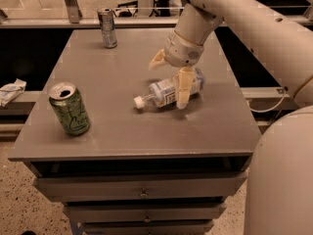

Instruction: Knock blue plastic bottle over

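The blue plastic bottle (164, 93), clear with a white cap and a white printed label, lies on its side near the middle of the grey table (122, 126). Its cap points to the front left. My gripper (171, 76) hangs over the bottle's base end and is open. One cream fingertip (183, 89) crosses in front of the bottle's body. The other fingertip (158, 60) sticks out to the left above the bottle, clear of it.
A green drink can (70, 108) stands upright near the front left edge. A slim silver can (108, 28) stands at the back left. My arm reaches in from the upper right. Drawers sit below the tabletop. A crumpled white thing (11, 91) lies left of the table.
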